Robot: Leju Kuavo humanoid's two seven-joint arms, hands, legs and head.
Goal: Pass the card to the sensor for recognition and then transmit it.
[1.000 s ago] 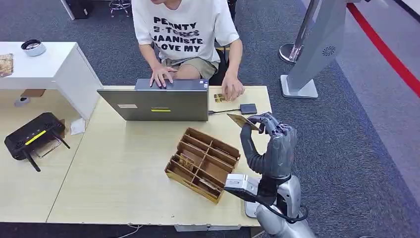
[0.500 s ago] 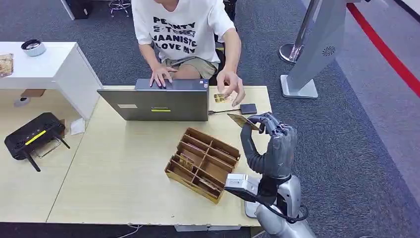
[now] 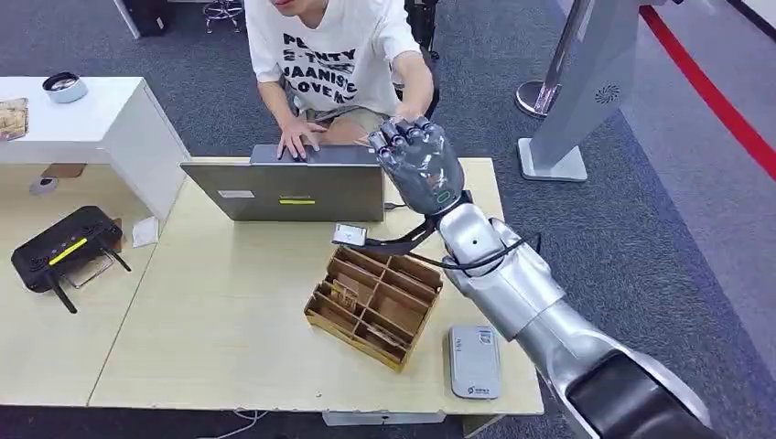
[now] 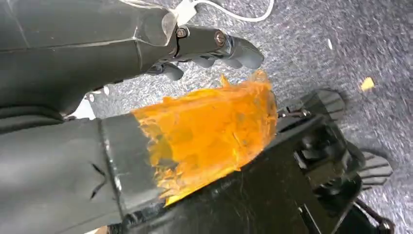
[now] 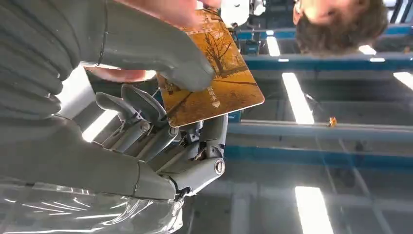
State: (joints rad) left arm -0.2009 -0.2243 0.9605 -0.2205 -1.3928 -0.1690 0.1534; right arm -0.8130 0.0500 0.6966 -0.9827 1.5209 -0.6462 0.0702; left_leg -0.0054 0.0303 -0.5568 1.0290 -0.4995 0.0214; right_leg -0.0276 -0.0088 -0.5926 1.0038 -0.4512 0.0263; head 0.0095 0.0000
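The glossy amber card printed with a tree [image 5: 209, 83] is pinched between the right hand's [image 3: 416, 163] thick grey thumb and dark fingers, a person's fingertips [image 5: 160, 9] touching its far end. A second ago it hovered high beside the slatted wooden divider tray [image 3: 377, 297]; now the silver arm reaches over the pale bench [image 3: 220, 320] toward the person

Silver right arm [image 3: 512, 283], dark grey right hand [image 3: 419, 163], black cable [image 3: 476, 261], ribbed wrist cover
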